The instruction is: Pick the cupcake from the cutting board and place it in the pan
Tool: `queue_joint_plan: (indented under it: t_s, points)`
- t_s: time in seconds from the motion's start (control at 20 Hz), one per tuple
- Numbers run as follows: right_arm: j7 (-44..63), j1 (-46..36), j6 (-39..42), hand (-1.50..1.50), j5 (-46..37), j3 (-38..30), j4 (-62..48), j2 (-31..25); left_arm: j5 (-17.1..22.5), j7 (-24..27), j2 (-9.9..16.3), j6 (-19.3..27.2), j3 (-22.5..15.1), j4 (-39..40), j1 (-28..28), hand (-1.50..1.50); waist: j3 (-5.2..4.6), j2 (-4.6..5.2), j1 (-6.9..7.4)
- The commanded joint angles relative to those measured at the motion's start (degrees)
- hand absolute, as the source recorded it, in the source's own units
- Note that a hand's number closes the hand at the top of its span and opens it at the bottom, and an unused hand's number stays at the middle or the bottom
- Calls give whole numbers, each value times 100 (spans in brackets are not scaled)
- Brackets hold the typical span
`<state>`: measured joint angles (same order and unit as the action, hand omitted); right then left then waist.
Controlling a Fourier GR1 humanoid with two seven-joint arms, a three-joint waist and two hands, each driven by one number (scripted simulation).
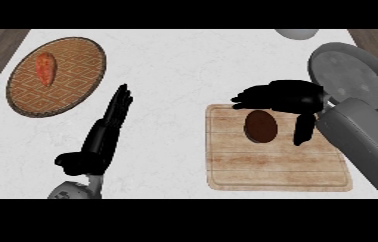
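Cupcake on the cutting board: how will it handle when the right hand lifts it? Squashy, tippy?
The cupcake looks small next to the right hand arched over it, so probably light. Its dark rounded top suggests soft cake that could dent if squeezed. It stands alone on the flat cutting board, so a sideways nudge might tip it.

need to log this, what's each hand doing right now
left hand: open, fingers straight, holding nothing
right hand: open around the cupcake, not yet gripping it

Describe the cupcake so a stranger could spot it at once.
Find the pale wooden cutting board at the counter's right. The cupcake sits on its upper half, just below the right hand. It is a dark brown oval, unlike the orange item far left.
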<state>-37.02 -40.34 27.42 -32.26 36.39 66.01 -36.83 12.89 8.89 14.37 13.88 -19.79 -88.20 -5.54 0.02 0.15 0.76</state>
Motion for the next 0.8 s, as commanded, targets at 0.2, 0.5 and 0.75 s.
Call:
queue_joint_plan:
  t_s: [0.2,0.5,0.75]
  points:
    - [-677,-122,351,-150,-512,-289,-615,169,-172,-221,-210,-182,198,231,-264,0,-2,-8,-46]
    - [-573,193,101,-150,-740,-453,-711,604,-257,-109,-234,-343,320,30,26,0,-2,-14,-52]
    - [-649,-215,210,-150,-954,-589,-1316,965,-310,-56,-197,-446,411,-130,378,0,-2,-12,-18]
